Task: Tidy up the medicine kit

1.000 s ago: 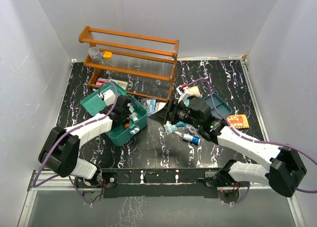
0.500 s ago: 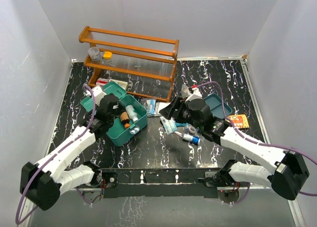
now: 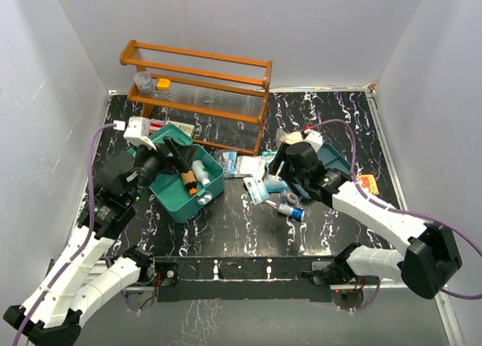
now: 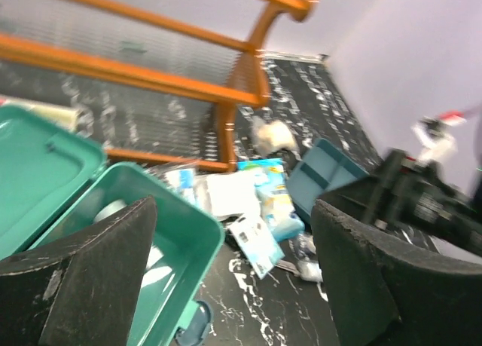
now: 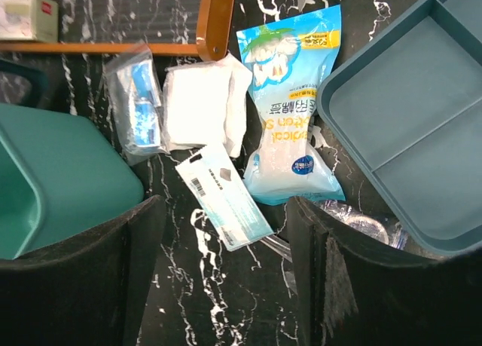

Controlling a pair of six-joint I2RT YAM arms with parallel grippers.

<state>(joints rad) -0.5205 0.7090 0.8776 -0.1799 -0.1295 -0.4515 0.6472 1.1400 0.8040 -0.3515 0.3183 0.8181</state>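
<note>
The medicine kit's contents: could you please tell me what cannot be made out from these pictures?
- Top view: the left gripper overhangs the far side of the medicine kit; the bottles inside are too small to read.
- Left wrist view: blurred, and a finger covers most of the inside.
- Right wrist view: the left edge and a finger cut the kit off.

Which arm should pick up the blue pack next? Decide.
Right. The right fingers hover open just above the blue pack; the left fingers are away at the green box.
</note>
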